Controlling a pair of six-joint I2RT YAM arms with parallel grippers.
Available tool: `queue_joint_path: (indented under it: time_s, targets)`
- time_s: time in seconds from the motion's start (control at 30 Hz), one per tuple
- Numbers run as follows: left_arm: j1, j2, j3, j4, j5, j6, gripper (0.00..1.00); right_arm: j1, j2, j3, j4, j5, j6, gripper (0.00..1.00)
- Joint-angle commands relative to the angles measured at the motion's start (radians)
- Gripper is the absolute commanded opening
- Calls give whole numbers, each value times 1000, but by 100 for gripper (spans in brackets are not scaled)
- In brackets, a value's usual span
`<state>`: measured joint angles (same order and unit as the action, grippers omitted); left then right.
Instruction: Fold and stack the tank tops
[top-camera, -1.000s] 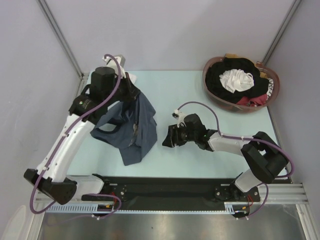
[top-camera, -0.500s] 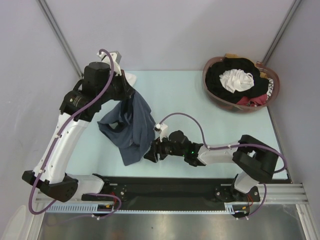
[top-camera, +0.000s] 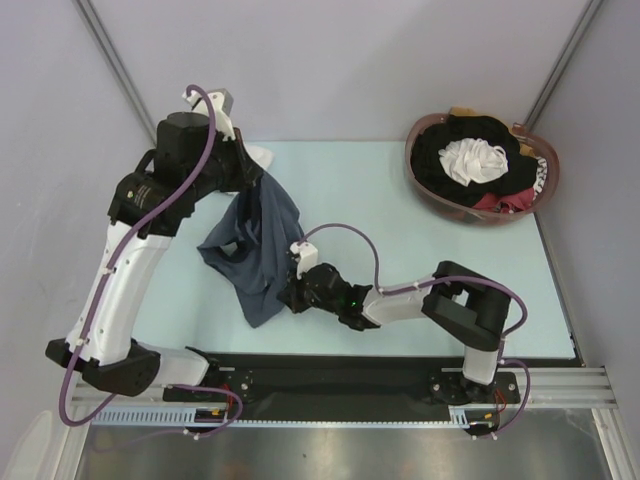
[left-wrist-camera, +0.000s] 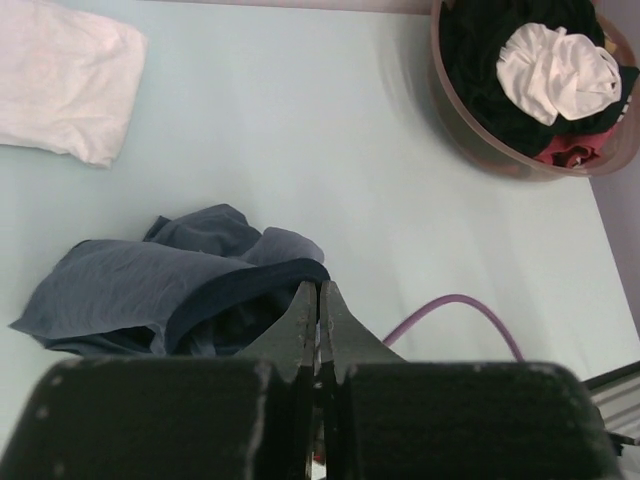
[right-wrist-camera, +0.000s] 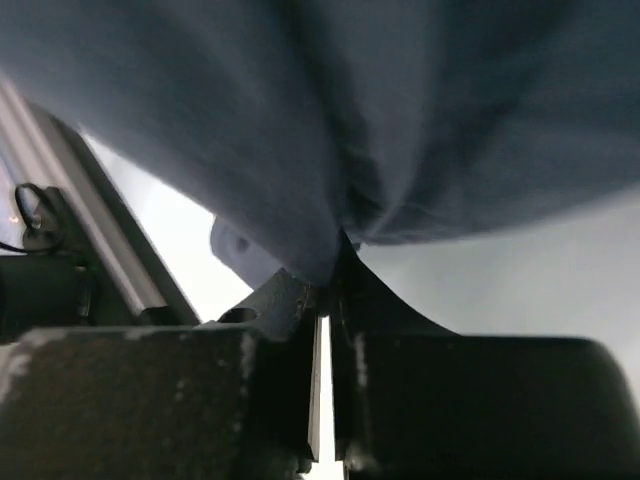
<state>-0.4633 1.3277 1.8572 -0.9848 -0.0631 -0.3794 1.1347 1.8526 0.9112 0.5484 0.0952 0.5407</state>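
Note:
The slate grey-blue tank top (top-camera: 262, 250) hangs off the table's left half, lifted by its upper edge. My left gripper (top-camera: 262, 182) is shut on that edge; in the left wrist view the closed tips (left-wrist-camera: 318, 292) pinch the top's dark hem (left-wrist-camera: 250, 285). My right gripper (top-camera: 287, 297) reaches in low from the right and is shut on the top's lower right edge. In the right wrist view the grey cloth (right-wrist-camera: 350, 120) fills the upper half of the frame and is pinched at the tips (right-wrist-camera: 330, 268). The white tank top (left-wrist-camera: 65, 80) lies folded at the back left, mostly hidden behind my left arm in the top view.
A brown basket (top-camera: 418, 175) at the back right holds a jumble of black, white and red clothes; it also shows in the left wrist view, rim (left-wrist-camera: 480, 140). Grey walls close in the left, back and right. A black rail (top-camera: 330, 375) runs along the near edge.
My right gripper swept left across the table to the grey top's lower edge and shut on it. My left arm drew back a little with the top still held.

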Motion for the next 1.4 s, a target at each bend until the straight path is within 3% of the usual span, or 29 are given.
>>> queue_joint_path:
  time_s: [0.0,0.1,0.2,0.27,0.43,0.5,0.53,0.7,0.77,0.83,0.9,1.0,1.1,1.13,1.27,1.37]
  targets:
    - [23,-1,97,-18,-59,34,0,-26,-157,-60,-14,9,-101,0]
    - [58,-18,123,-48,-83,53,0,-94,-348,-83,-172,-51,-145,0]
    - [112,-41,120,-45,-64,57,0,-298,-514,-48,-457,-246,-174,0]
    - [136,-47,119,-41,-53,54,0,-415,-591,-3,-543,-378,-238,0]
    - [140,-74,74,-43,-49,59,0,-389,-587,302,-1095,-634,-465,0]
    - [138,-108,13,-28,-75,62,0,-334,-581,310,-1191,-673,-501,0]
    - [140,-122,-12,-19,-86,62,0,-320,-579,302,-1199,-692,-502,7]
    - [164,-180,-174,44,-110,59,0,-395,-553,184,-1107,-729,-420,14]
    - [189,-194,-240,70,-113,54,0,-460,-523,155,-1087,-723,-386,48]
    - [209,-220,-291,106,-112,57,0,-449,-481,117,-1053,-744,-387,64]
    - [221,-248,-369,130,-104,62,0,-435,-458,68,-985,-749,-361,68]
    - [230,-315,-517,225,-38,71,0,-446,-460,-7,-836,-732,-259,65]
    - [230,-386,-671,342,42,56,0,-446,-469,-119,-676,-713,-141,44]
    - [230,-392,-688,341,28,51,0,-438,-472,-177,-636,-698,-115,43]
    - [241,-358,-707,293,-73,69,0,-371,-467,-260,-517,-609,-33,45]
    - [250,-337,-714,285,-58,77,0,-320,-454,-319,-417,-549,59,45]
